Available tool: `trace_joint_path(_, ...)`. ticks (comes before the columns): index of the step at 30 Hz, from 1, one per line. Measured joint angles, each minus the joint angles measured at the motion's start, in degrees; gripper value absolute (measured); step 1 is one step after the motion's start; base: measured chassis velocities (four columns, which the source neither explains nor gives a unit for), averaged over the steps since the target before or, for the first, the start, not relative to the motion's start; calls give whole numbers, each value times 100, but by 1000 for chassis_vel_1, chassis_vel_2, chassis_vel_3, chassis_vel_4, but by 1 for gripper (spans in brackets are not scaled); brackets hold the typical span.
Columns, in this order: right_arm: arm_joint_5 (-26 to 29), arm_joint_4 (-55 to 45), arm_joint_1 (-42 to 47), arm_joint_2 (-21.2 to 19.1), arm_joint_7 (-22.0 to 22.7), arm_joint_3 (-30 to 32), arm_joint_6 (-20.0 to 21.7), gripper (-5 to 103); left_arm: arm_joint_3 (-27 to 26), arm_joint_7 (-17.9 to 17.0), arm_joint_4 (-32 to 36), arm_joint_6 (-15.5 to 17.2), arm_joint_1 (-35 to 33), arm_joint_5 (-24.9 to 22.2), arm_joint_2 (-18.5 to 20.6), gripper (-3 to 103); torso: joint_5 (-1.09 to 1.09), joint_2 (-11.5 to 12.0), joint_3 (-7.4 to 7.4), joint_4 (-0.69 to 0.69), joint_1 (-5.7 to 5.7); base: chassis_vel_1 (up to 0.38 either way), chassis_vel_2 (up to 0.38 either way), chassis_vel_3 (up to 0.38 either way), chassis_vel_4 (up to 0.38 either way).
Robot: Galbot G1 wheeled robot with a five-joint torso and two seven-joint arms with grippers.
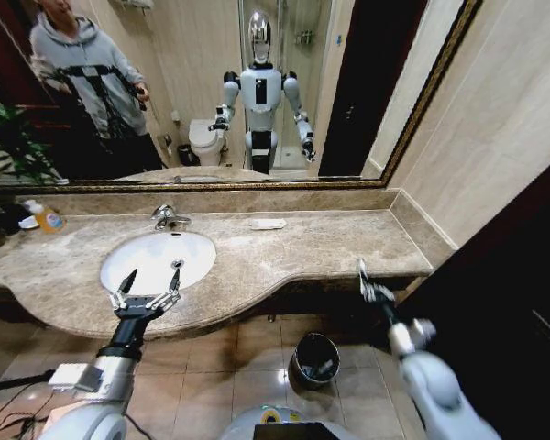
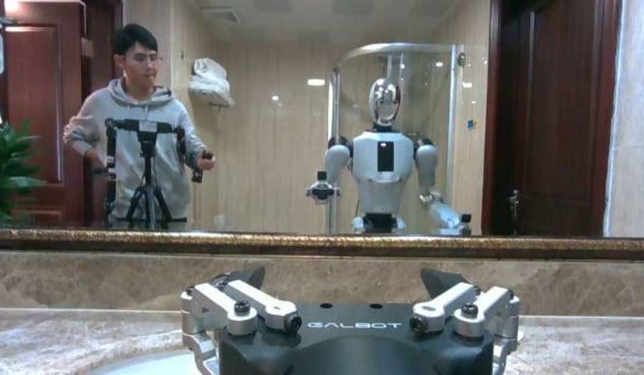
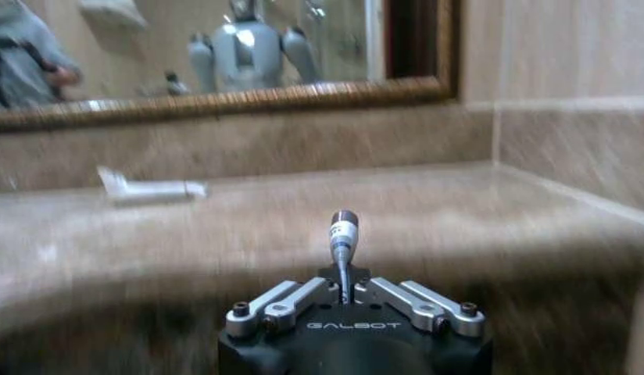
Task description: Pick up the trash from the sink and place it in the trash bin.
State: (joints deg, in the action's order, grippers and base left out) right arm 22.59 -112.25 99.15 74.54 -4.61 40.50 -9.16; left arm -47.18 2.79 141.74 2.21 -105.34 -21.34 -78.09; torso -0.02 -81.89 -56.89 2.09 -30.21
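Head view: the black, metal-rimmed trash bin (image 1: 315,359) sits on the floor at lower centre. Right gripper (image 1: 365,280), fingers clamped on a thin white tube (image 3: 343,238), hangs at the desk (image 1: 330,243) edge. Left gripper (image 1: 146,291), fingers apart, hovers over the white sink (image 1: 137,252). A white packet (image 1: 268,224) lies farther back.

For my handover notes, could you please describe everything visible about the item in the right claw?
The right claw is shut on a thin stick, pale with a dark rounded tip and a dark band below it. It stands upright out of the claw, touching nothing else, held near the counter's front edge, above and right of the bin.
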Motion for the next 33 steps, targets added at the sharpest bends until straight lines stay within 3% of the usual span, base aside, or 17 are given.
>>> trace_joint_path(3,-384,516,186,349,28,-200,-309,2,0,0,0,0,0,0,0,100,1,0,-1,1,-1,0,0,0,0)
trace_joint_path(8,-820,1345,22,596,-25,-436,-402,2,0,0,0,0,0,0,0,100,0,0,-1,1,-1,0,0,0,0)
trace_joint_path(11,-1157,2056,-322,749,-77,-578,-321,2,0,0,0,0,0,0,0,100,1,0,-1,2,-2,0,0,0,0)
trace_joint_path(15,-1663,3013,-926,944,-126,-729,130,2,0,0,0,0,0,0,0,100,2,1,-1,2,-2,0,0,0,0)
trace_joint_path(23,-2947,4484,-1802,1030,-203,-749,254,2,0,0,0,0,0,0,0,100,1,1,-2,2,-2,0,0,0,0)
trace_joint_path(33,-3380,5732,-2519,1167,-205,-752,150,2,0,0,0,0,0,0,0,100,1,1,-2,2,-2,0,0,0,0)
